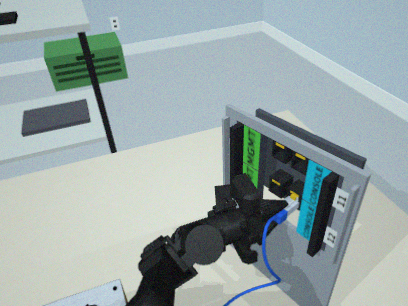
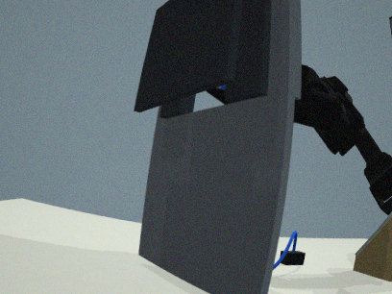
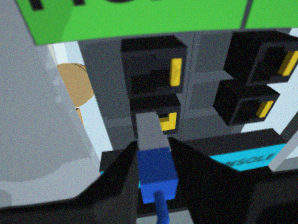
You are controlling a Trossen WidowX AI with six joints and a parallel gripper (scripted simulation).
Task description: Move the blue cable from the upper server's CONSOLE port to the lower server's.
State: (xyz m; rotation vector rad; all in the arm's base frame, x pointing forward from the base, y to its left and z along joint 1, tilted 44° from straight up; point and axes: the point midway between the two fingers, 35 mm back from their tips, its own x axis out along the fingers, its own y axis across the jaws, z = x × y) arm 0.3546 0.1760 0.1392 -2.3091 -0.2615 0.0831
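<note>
Pale blue walls, white baseboard, grey floor, green box [image 1: 107, 50] above white shelf [image 1: 20, 147]

Black gripper [image 1: 287, 210] [image 3: 152, 144] closed on the plug
The arm [image 1: 204, 244] [image 2: 331, 112] reaches upward toward its fingertips, wrist bent, two dark fingers flanking what they grip; the exterior view hides the fingertips, mostly, it seems.
</note>
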